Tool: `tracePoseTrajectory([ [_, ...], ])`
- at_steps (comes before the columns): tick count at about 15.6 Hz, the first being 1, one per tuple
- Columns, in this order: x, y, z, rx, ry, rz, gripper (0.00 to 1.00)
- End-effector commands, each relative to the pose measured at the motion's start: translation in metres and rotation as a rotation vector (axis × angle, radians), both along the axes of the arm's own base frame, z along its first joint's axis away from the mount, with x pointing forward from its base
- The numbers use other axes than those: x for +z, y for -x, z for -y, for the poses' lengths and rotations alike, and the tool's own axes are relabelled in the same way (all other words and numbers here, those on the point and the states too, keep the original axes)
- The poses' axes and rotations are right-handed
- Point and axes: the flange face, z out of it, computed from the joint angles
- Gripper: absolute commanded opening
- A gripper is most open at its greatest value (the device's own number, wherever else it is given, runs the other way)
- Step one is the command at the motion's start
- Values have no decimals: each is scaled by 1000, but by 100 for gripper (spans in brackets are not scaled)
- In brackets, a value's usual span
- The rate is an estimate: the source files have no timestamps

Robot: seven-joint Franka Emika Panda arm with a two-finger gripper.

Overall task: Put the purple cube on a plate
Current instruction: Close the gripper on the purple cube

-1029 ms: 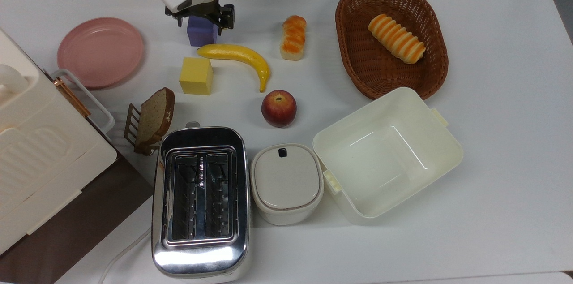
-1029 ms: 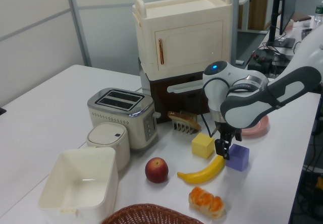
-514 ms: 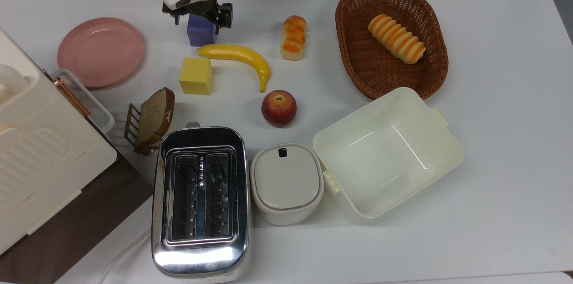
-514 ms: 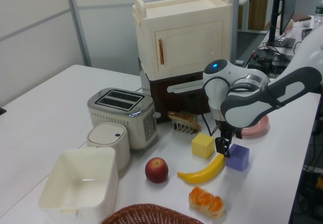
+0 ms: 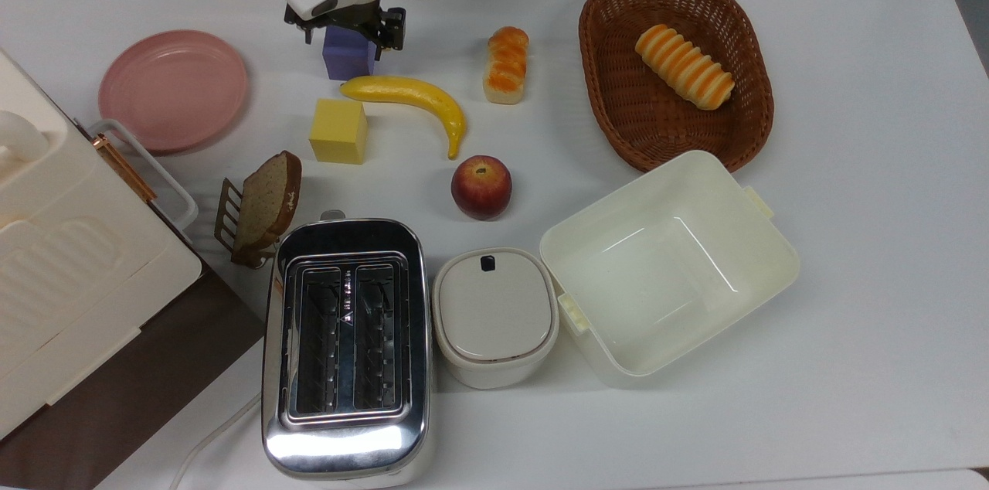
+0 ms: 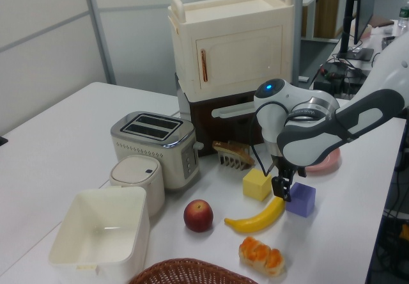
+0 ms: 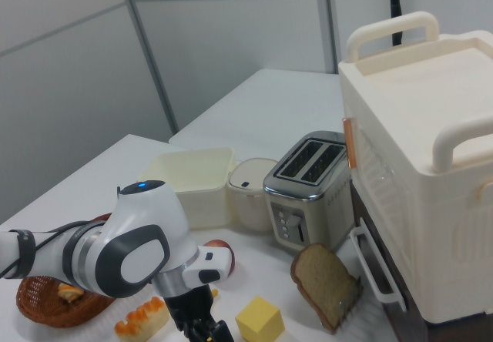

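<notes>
The purple cube [image 5: 348, 59] rests on the white table, just behind the banana in the top view. My gripper [image 5: 348, 32] is low over it and open, one black finger on each side of the cube. In the left view one finger [image 6: 281, 189] hangs beside the purple cube [image 6: 301, 199], and the other shows behind that finger. The pink plate [image 5: 174, 88] lies bare at the top view's left, about two cube-widths from the cube. In the left view the arm partly hides the plate [image 6: 324, 162]. The gripper [image 7: 204, 328] reaches the bottom edge of the right view.
A banana [image 5: 409, 100] and a yellow cube [image 5: 338, 131] lie close to the purple cube. A bread roll [image 5: 506, 63], an apple [image 5: 481, 186], a toast slice in a rack [image 5: 263, 204], a toaster [image 5: 345, 347], a lidded pot [image 5: 494, 314], an open cream box [image 5: 668, 266] and a wicker basket [image 5: 618, 111] are also here.
The hand has hardly moved over the purple cube. The cube stays where it was.
</notes>
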Motion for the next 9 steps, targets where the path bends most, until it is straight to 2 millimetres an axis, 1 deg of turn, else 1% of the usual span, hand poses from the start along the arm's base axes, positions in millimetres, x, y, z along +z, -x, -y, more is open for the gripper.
tracePoseTrajectory([
  [1,-5,-4,-6,-12,-11,16,100],
  [3,-6,-5,-11,-16,-23,16,100],
  [5,-14,-5,-9,-31,-32,3,100],
  [9,-14,-5,-9,-35,-35,6,100],
])
